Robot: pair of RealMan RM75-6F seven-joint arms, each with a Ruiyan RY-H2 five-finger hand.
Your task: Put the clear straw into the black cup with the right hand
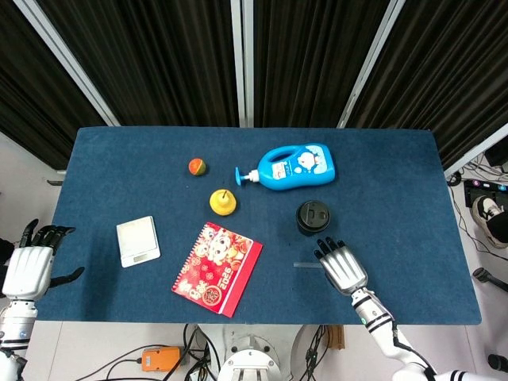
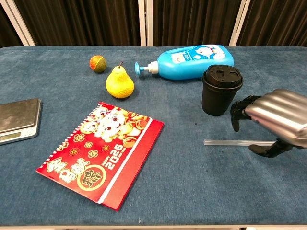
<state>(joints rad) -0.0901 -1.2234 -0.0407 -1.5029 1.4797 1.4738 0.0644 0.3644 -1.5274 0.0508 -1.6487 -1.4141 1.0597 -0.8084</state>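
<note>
Hovering open-fingered over one straw (image 2: 230,142) lying flat just near of one cup (image 2: 221,90), the right robot hand (image 1: 342,265) holds nothing; the left robot hand (image 1: 28,268), open, hangs off the tabletop's (image 1: 397,190) left edge.

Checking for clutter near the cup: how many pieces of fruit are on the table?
2: a yellow pear beside the pump bottle's nozzle, and a small orange-green fruit just left of the pear. None looks hidden.
</note>
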